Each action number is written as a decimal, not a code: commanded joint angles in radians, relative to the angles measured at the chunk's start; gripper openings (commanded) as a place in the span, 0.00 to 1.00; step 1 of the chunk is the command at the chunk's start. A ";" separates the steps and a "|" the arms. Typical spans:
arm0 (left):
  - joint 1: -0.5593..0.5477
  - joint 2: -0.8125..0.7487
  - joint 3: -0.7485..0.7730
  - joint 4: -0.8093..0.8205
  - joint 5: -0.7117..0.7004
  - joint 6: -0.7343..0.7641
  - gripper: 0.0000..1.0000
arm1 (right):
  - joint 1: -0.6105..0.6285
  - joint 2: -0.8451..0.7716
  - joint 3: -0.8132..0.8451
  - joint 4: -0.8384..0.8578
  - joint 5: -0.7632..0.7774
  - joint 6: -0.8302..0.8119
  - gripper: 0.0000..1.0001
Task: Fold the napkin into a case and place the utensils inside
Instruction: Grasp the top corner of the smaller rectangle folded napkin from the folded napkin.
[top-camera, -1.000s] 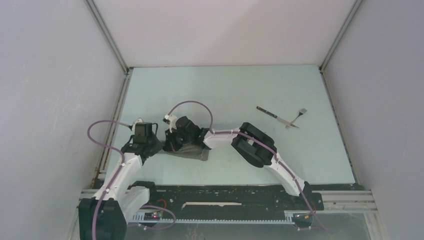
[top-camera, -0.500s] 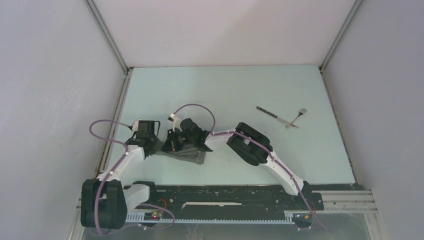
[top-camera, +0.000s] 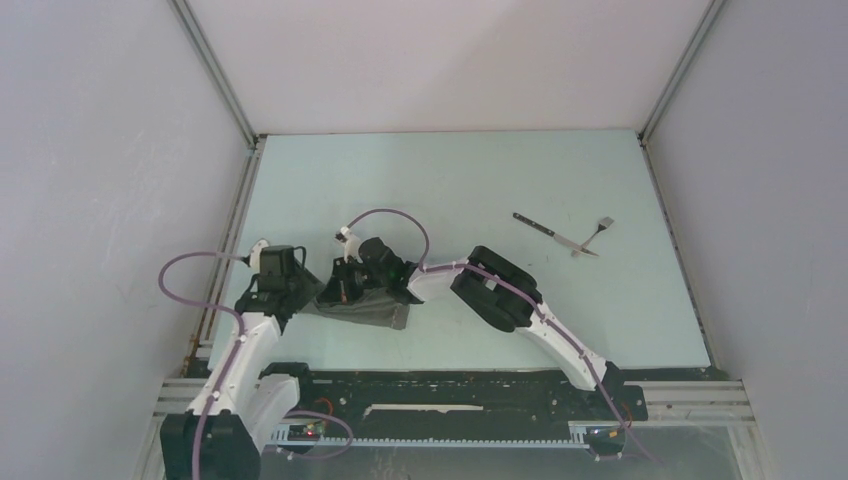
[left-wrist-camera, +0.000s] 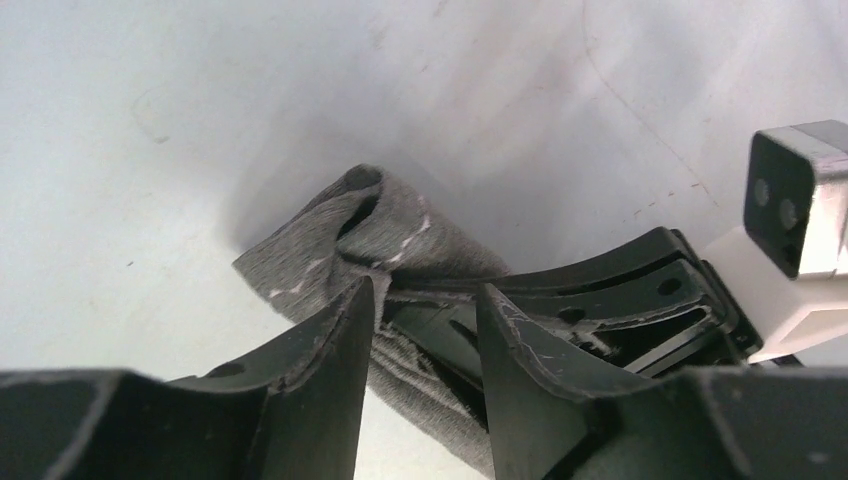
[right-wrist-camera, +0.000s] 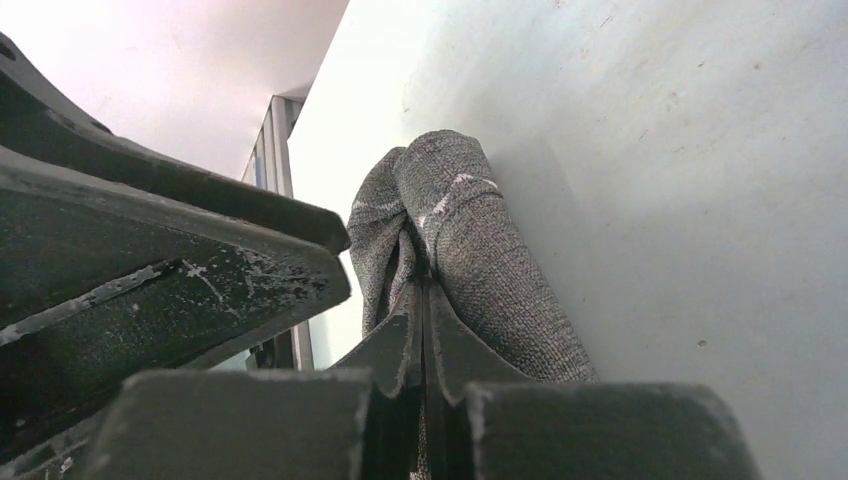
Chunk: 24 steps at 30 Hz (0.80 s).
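Lying on the near left part of the table (top-camera: 450, 180), the grey napkin (top-camera: 372, 308) is gathered into a thick folded bundle, and its pale hem lines show on the surface. The right gripper (top-camera: 346, 288) reaches to it from the right. In the right wrist view its fingers are pressed together on a fold of the cloth, which rises above the tips in two rounded humps. The left gripper (top-camera: 312, 297) is at the left end of the bundle. In the left wrist view its fingers (left-wrist-camera: 330, 360) stand apart with a clear gap and clamp nothing; one finger is just beside the cloth edge. Well apart from all this, on the right side of the table, lie the dark-handled knife (top-camera: 545, 229) and the small fork (top-camera: 598, 231), crossing at their near ends.
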 joint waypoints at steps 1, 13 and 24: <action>0.058 -0.066 0.048 -0.145 0.037 -0.009 0.49 | 0.028 0.045 0.001 -0.093 0.040 -0.001 0.00; 0.219 0.041 -0.079 0.007 0.162 -0.097 0.56 | 0.031 -0.066 0.002 -0.246 0.004 -0.086 0.04; 0.116 0.251 -0.036 0.383 0.273 -0.108 0.59 | 0.029 -0.176 -0.097 -0.361 0.163 -0.107 0.03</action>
